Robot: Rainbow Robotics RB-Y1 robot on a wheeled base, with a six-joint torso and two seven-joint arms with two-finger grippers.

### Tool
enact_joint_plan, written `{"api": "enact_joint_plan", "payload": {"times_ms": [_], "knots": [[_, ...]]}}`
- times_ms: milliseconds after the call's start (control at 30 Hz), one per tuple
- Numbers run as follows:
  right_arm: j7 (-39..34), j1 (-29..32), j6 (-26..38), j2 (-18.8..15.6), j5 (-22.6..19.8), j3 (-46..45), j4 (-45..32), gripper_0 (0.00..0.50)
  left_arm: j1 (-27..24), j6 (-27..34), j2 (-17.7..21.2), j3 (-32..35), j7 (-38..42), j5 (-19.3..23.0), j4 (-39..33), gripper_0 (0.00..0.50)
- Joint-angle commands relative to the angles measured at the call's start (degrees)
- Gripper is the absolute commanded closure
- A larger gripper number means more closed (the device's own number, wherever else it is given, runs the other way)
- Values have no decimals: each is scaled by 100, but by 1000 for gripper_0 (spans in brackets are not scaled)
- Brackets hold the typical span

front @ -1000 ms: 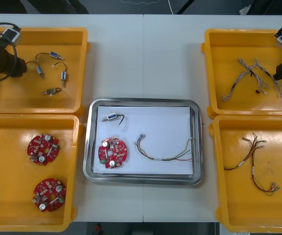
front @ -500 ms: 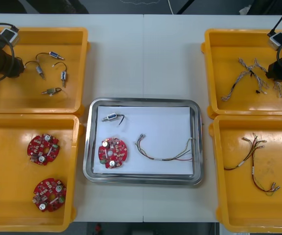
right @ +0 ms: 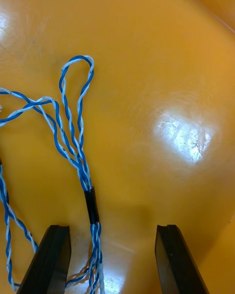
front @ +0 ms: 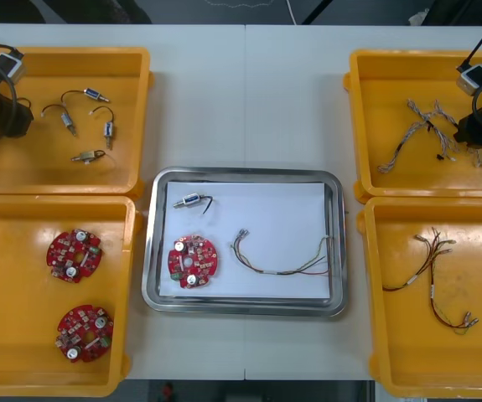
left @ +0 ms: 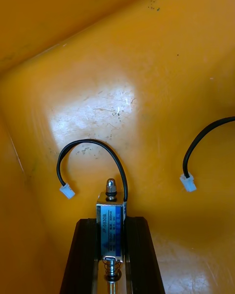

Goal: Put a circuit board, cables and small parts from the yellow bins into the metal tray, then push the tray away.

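Two boards [front: 73,255] lie in the near left bin [front: 14,335], and thin cables in the near right one. Past them, mid-table [front: 249,100], the tray [front: 245,173] holds a board [front: 193,261], a small part [front: 192,200] and a cable [front: 282,255] on its white inside.

Farther off, both arms are down in the far bins. The left gripper [left: 111,223], at the outer end of the far left bin [front: 123,59], has its fingers [left: 85,255] clamped on the flanks of a boxy metal part [left: 110,208]. The right gripper [right: 111,228], in the far right bin [front: 366,67], stands wide open and holds nothing, with a blue and white cable [right: 91,206] lying between the fingers.

What I'd worry about is the lift. The left grip is on smooth metal sides, so the part could twist or slide out. Its black lead [left: 90,141] curls close to a second lead [left: 200,137] and might snag it. On the right, the cable sits nearer one finger and crosses other strands, so closing could miss it or drag up the bunch.

The metal part's long axis runs in line with the fingers, its rounded pin end pointing away from the wrist and its spring end back between them. The blue and white cable also runs lengthwise away from the wrist, its loop at the far end.
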Motion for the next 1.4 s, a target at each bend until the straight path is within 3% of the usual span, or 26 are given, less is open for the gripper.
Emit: {"api": "enact_joint_plan", "payload": {"times_ms": [33, 233, 367, 433, 500, 533, 567, 1033, 1300, 1400], "knots": [[-243, 86, -46, 106, -54, -146, -74, 0, 156, 355, 331, -48, -591, 79, -273, 500], [-261, 192, -64, 115, -90, -146, -83, 0, 156, 1146, 436, 154, -117, 0, -932, 500], [-226, 236, -64, 115, -98, -146, -83, 0, 156, 1796, 445, 128, 534, -360, -1609, 500], [-208, 253, -64, 132, -98, -146, -83, 73, 156, 2113, 445, 137, 797, -457, -1890, 500], [-191, 262, -64, 132, -98, -146, -83, 278, 156, 2499, 445, 137, 1087, -483, -2224, 500], [-182, 262, -64, 132, -98, -146, -83, 354, 156, 2578, 445, 137, 1149, -492, -2303, 500], [-182, 262, -64, 132, -98, -146, -83, 500, 156, 2745, 445, 137, 1281, -509, -2453, 500], [-191, 218, 103, 97, -19, -146, -390, 500, 253, 4916, 322, 137, 2476, -756, -4518, 500], [-358, 218, 1325, 9, 745, -471, -1630, 500, 631, 6050, 6, 128, 3276, -659, -6276, 500], [-375, 218, 1817, 1, 921, -594, -2069, 500, 684, 6125, -135, 128, 3364, -597, -6698, 500]]}}
